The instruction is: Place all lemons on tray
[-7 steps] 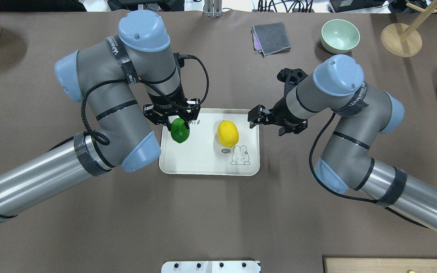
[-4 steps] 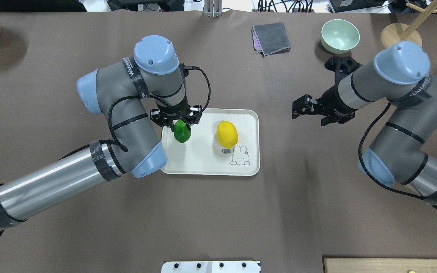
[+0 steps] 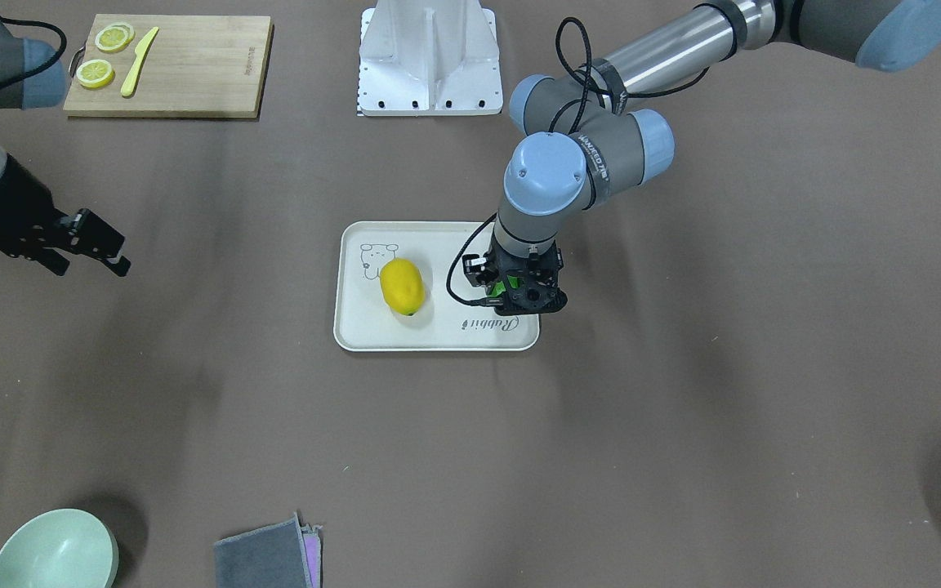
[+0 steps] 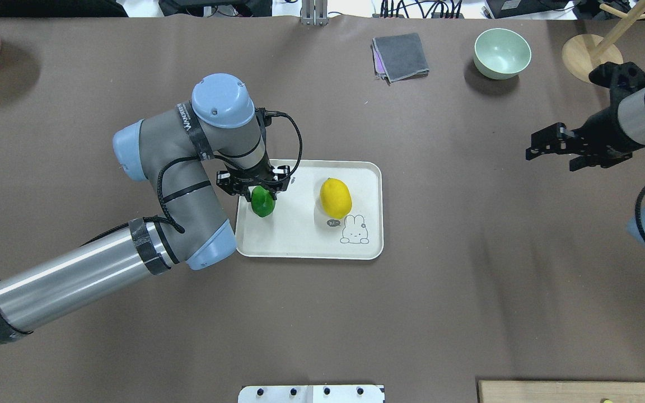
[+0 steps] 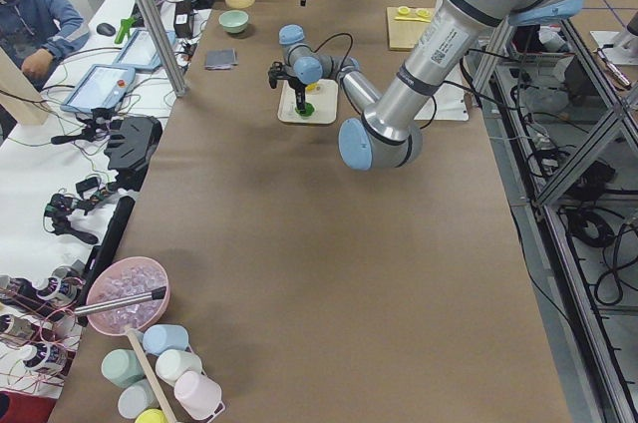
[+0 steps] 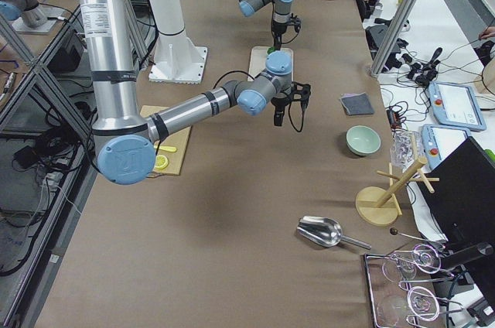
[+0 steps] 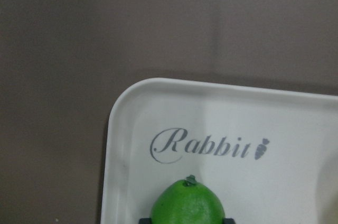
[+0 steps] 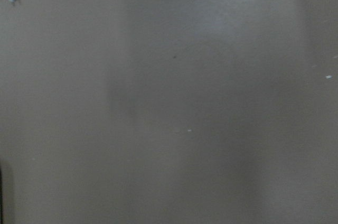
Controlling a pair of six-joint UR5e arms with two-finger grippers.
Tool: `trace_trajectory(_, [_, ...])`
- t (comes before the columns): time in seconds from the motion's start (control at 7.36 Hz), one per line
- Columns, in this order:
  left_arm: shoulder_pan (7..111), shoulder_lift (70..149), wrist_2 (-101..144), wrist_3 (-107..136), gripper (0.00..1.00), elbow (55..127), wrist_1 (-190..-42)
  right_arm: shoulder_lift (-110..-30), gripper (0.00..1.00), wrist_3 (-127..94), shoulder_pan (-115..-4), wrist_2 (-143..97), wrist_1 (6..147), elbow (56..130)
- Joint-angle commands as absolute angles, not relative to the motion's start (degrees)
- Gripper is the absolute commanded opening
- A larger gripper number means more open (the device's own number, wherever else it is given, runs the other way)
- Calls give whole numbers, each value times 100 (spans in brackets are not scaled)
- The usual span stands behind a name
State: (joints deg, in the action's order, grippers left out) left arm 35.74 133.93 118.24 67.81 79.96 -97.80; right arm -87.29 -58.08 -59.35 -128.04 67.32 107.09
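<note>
Tray (image 4: 300, 240) of off-white plastic, yellow lemon (image 4: 335, 197) lying on it, green lemon (image 4: 262, 204) over the tray's corner by the "Rabbit" lettering, being released by the left gripper (image 4: 260, 196), right gripper (image 4: 546, 154) well away from the tray, beyond the side nearest the yellow lemon, jaws apart and empty.

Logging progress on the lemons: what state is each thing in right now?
tray: flat on the table.
yellow lemon: lying loose on the tray.
green lemon: being let go over the tray's corner; touchdown unclear.
left hand: opening around green lemon.
right hand: open, empty, over bare table.
bowl: upright, empty.
</note>
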Motion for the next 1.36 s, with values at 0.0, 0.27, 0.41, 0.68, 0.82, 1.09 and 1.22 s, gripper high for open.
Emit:
trace_trajectory(0.0, [3908, 13394, 12222, 6785, 98, 8181, -9591, -9717, 100, -3982, -6773, -12850, 6732, 10950])
trace_trajectory(0.27, [4593, 13342, 12864, 6236, 98, 8900, -8584, -9871, 100, -2295, -7667, -12867, 7543, 10951])
trace_trajectory(0.41, [4805, 13116, 12928, 5605, 98, 9434, -7899, -9766, 100, -1102, -8238, -12867, 8333, 10951])
trace_trajectory(0.68, [5306, 12353, 12903, 4313, 98, 10245, -7244, -9913, 100, -589, -8736, -12841, 8745, 10725])
trace_trajectory(0.82, [5509, 11992, 12902, 3767, 98, 10335, -7233, -9949, 100, -606, -8815, -12841, 8702, 10366])
trace_trajectory(1.09, [5825, 11053, 12920, 2949, 98, 10791, -7225, -9879, 100, -642, -8991, -13069, 8684, 9967])
trace_trajectory(1.22, [6149, 10796, 12972, 2588, 98, 10863, -7172, -9853, 100, -642, -9026, -13095, 8666, 10010])
